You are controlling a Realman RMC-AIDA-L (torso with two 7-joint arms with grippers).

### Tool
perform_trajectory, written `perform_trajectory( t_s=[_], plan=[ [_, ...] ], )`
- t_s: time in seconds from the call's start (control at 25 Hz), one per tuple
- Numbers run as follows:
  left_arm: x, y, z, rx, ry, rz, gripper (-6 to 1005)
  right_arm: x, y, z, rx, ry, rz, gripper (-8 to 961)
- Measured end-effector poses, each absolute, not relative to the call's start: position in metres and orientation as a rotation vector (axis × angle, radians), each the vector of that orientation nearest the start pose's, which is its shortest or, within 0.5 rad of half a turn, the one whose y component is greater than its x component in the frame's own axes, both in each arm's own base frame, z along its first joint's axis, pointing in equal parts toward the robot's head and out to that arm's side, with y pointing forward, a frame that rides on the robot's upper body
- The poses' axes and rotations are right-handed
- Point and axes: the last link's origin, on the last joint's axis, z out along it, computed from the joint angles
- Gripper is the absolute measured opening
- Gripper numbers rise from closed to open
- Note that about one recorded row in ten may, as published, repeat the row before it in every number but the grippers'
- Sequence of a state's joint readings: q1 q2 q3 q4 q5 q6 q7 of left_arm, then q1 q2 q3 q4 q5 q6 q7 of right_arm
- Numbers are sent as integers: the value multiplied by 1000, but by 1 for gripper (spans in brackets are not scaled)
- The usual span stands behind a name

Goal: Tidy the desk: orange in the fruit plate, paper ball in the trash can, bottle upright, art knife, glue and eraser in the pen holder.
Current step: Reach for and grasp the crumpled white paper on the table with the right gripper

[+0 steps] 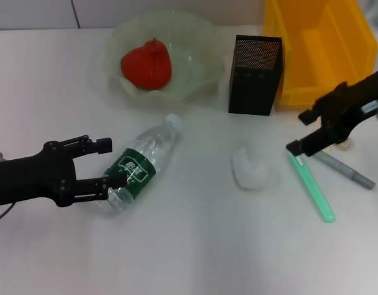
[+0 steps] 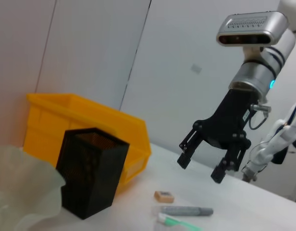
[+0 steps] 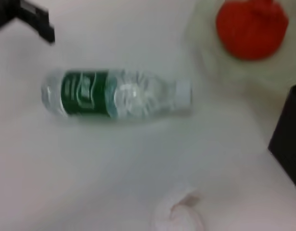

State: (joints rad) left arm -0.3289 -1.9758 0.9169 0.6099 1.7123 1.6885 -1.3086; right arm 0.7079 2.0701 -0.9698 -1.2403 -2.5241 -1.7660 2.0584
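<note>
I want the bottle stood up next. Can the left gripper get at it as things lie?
Probably yes. The left gripper is open beside the lying bottle's base end, its fingers still higher than the bottle, and nothing lies between them.

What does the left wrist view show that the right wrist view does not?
Only the left wrist view shows the trash can, the eraser, the art knife, the glue and the open right claw hanging above them. Only the right wrist view shows the bottle lying on its side, the orange and the paper ball. Both show part of the fruit plate and the pen holder.
</note>
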Motion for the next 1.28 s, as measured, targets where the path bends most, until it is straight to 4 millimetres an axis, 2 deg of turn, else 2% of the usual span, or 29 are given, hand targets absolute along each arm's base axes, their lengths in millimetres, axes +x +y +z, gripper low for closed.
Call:
perform_trajectory(
  t_s=[0.04, 0.08, 0.2, 0.24, 0.68, 1.08, 1.28],
  plan=[
    [-298, 272, 22, -2739, -658, -857, 843, 181, 366, 32, -2873, 623, -352, 753],
    [-298, 273, 20, -2739, -661, -847, 843, 181, 366, 32, -2873, 623, -352, 750],
    [-300, 272, 15, -2757, -679, -805, 843, 180, 368, 15, -2891, 615, -386, 743],
    [-300, 272, 15, -2757, -679, -805, 843, 182, 369, 3, -2904, 625, -400, 740],
    [-300, 273, 13, -2763, -678, -793, 843, 186, 375, -39, -2914, 608, -429, 712],
    [-299, 275, 13, -2764, -675, -794, 843, 189, 375, -57, -2922, 582, -471, 687],
    [-298, 277, 14, -2758, -676, -793, 843, 187, 374, -56, -2934, 570, -461, 608]
  ],
)
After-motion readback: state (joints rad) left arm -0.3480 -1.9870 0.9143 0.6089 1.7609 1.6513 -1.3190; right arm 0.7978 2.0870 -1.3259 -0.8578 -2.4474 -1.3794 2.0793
